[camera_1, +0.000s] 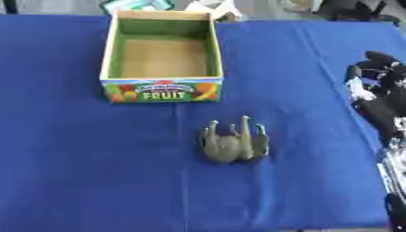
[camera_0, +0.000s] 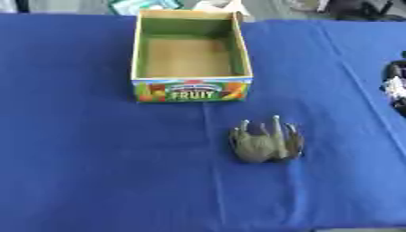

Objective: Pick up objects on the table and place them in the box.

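— Where's the right hand [camera_1: 379, 93]?
— Hovering at the table's [camera_1: 71, 172] right edge; finger pose, cannot tell.
— And the toy?
— The grey-green animal figure [camera_0: 266, 142] lies on open blue cloth, near the open box [camera_0: 190, 89].

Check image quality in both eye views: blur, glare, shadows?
Left eye view: soft all over, the box lettering barely readable, the green-brown object smeared; even light, no glare. Right eye view: same softness; the right hand at the right edge is blurred, fingers unreadable; only a faint shadow under the object.
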Action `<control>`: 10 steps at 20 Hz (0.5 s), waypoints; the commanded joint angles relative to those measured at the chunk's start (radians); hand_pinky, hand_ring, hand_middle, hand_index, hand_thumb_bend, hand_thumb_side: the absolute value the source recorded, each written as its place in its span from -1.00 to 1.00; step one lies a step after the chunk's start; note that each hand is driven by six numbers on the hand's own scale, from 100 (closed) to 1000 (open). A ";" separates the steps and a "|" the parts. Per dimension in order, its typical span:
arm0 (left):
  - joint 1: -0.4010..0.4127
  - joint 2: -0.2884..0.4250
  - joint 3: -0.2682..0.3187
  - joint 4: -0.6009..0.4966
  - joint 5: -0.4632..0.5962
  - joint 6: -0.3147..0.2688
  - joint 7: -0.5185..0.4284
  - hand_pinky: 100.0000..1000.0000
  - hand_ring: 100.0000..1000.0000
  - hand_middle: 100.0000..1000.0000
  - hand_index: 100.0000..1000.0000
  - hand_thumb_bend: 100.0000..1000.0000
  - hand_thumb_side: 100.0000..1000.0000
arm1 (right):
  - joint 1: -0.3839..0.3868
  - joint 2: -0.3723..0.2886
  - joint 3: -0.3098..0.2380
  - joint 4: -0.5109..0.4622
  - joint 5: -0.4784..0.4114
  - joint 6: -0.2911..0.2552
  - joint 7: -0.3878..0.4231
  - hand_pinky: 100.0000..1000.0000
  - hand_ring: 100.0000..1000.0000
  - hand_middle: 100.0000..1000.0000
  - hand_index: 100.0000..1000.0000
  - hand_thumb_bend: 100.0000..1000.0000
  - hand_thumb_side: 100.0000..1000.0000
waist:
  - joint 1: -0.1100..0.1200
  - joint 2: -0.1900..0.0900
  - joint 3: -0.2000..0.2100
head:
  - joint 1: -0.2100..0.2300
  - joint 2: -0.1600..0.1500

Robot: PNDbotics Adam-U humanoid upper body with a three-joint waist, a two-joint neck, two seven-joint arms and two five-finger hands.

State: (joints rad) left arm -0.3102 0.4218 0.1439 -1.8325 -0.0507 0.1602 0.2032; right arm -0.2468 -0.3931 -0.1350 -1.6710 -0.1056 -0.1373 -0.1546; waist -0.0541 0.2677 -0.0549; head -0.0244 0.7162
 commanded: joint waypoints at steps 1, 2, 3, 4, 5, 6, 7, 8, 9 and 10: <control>-0.008 0.012 0.001 -0.018 0.004 0.001 -0.003 -0.16 0.11 0.05 0.24 -0.12 0.25 | -0.012 -0.038 -0.004 -0.022 0.006 -0.002 0.004 0.03 0.31 0.23 0.56 -0.71 -0.62 | 0.003 -0.018 0.000 | -0.004 0.012; -0.008 0.011 0.001 -0.018 0.004 0.000 -0.002 -0.16 0.11 0.05 0.24 -0.12 0.25 | -0.013 -0.038 -0.003 -0.022 0.006 -0.001 0.005 0.03 0.31 0.23 0.56 -0.71 -0.62 | 0.003 -0.018 0.001 | -0.003 0.015; -0.007 0.011 0.001 -0.018 0.005 0.001 -0.002 -0.16 0.11 0.05 0.24 -0.12 0.25 | -0.013 -0.039 -0.002 -0.022 0.007 -0.001 0.006 0.03 0.31 0.23 0.56 -0.72 -0.62 | 0.004 -0.018 0.002 | -0.001 0.017; -0.007 0.011 0.001 -0.018 0.005 0.001 -0.002 -0.16 0.11 0.05 0.24 -0.12 0.25 | -0.014 -0.040 -0.001 -0.022 0.007 -0.001 0.007 0.03 0.31 0.23 0.56 -0.72 -0.62 | 0.005 -0.018 0.003 | -0.001 0.019; -0.007 0.011 0.001 -0.018 0.005 0.001 -0.002 -0.16 0.11 0.05 0.24 -0.12 0.25 | -0.014 -0.040 -0.001 -0.022 0.007 -0.001 0.008 0.03 0.31 0.23 0.56 -0.72 -0.62 | 0.005 -0.017 0.003 | 0.000 0.021; -0.008 0.011 0.001 -0.018 0.005 0.001 -0.002 -0.16 0.11 0.05 0.24 -0.12 0.25 | -0.014 -0.040 -0.001 -0.022 0.007 -0.001 0.008 0.03 0.31 0.23 0.56 -0.72 -0.62 | 0.005 -0.017 0.004 | 0.001 0.022; -0.008 0.010 0.002 -0.018 0.005 0.001 -0.002 -0.16 0.11 0.05 0.24 -0.12 0.25 | -0.014 -0.040 0.000 -0.022 0.007 -0.001 0.009 0.03 0.31 0.23 0.56 -0.72 -0.62 | 0.005 -0.017 0.006 | 0.003 0.022; -0.007 0.010 0.002 -0.018 0.005 0.001 -0.001 -0.16 0.11 0.05 0.24 -0.12 0.25 | -0.015 -0.041 0.000 -0.022 0.008 0.000 0.009 0.03 0.31 0.23 0.56 -0.72 -0.62 | 0.005 -0.017 0.006 | 0.004 0.021; -0.007 0.009 0.002 -0.018 0.005 0.001 -0.001 -0.16 0.11 0.05 0.24 -0.12 0.25 | -0.015 -0.042 0.000 -0.022 0.008 0.000 0.009 0.03 0.31 0.22 0.56 -0.72 -0.62 | 0.005 -0.017 0.007 | 0.004 0.020; -0.007 0.010 0.002 -0.018 0.005 0.001 -0.002 -0.16 0.11 0.05 0.24 -0.12 0.25 | -0.015 -0.042 0.001 -0.022 0.008 0.000 0.009 0.03 0.31 0.22 0.56 -0.72 -0.62 | 0.005 -0.018 0.007 | 0.003 0.020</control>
State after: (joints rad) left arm -0.3089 0.4212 0.1439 -1.8325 -0.0487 0.1610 0.2023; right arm -0.2514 -0.4011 -0.1290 -1.6710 -0.1016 -0.1363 -0.1465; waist -0.0517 0.2676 -0.0479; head -0.0222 0.7297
